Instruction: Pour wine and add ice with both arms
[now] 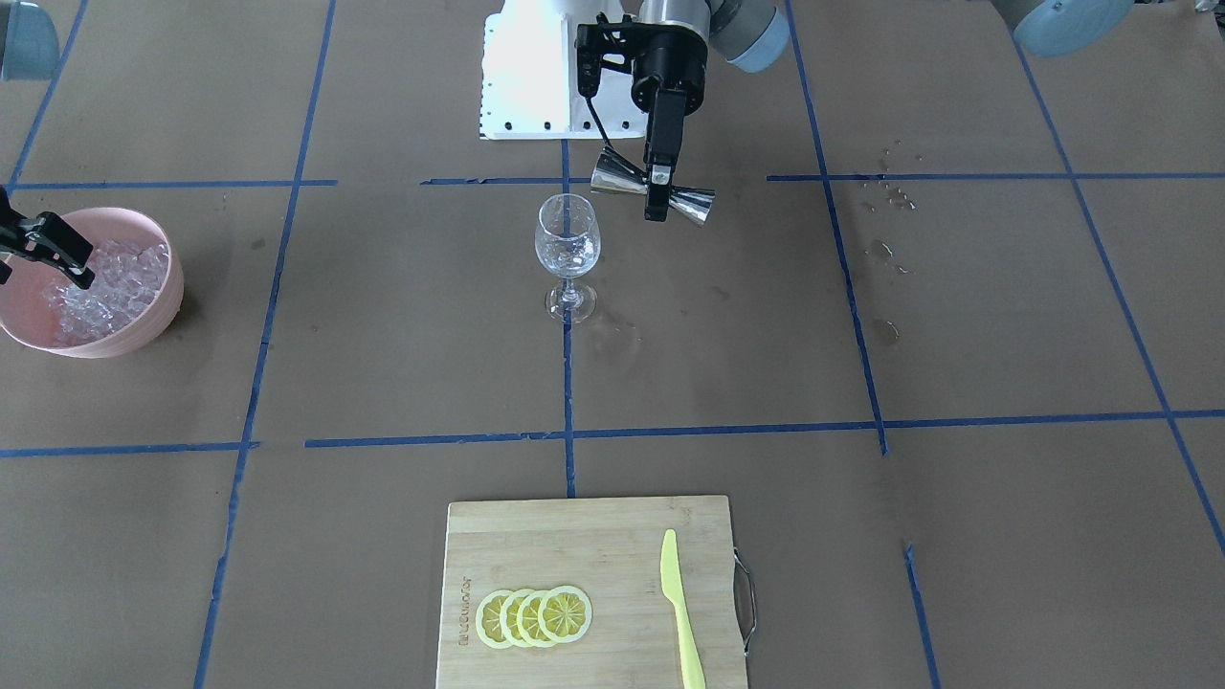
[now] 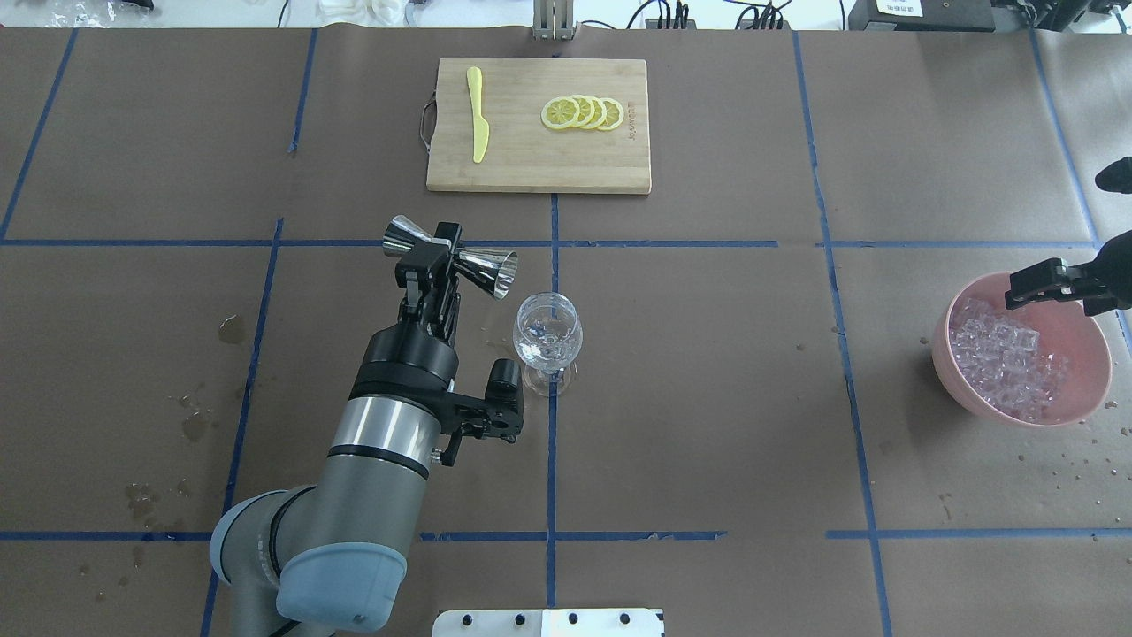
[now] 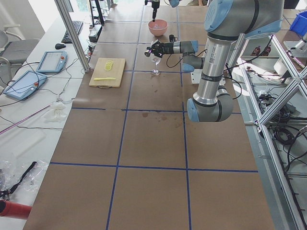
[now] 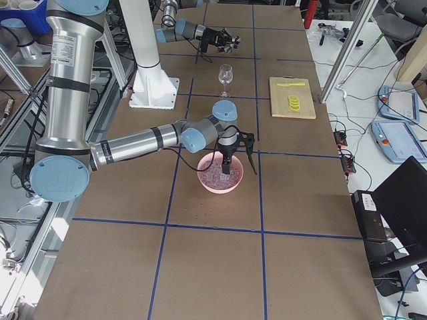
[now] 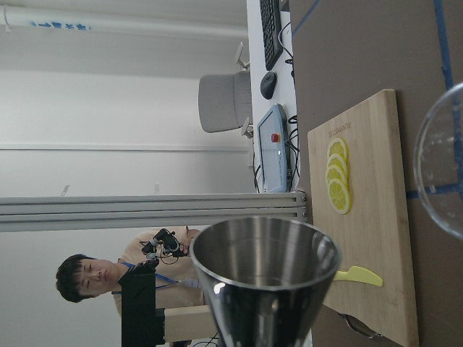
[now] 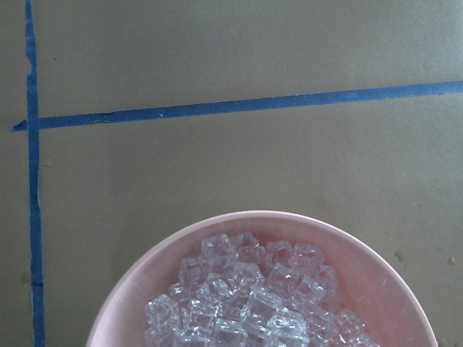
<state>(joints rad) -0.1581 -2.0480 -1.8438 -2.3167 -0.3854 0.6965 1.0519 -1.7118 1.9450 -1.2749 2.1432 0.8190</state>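
Left jaws tight on jigger (image 2: 492,268) beside glass (image 2: 548,333) (no wine inside); right jaws apart above pink bowl (image 2: 1089,376) of ice (image 2: 999,358).

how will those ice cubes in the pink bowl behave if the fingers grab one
The ice looks glossy and smooth, so a cube would probably slip between the fingers of the right gripper. The cubes lie loosely heaped in the pink bowl, so neighbours likely shift when one is pushed. They look small and hard: probably light and stiff.

Glossy ice (image 6: 246,296); jigger (image 1: 691,203) — polished steel; board (image 1: 574,545) — wood.
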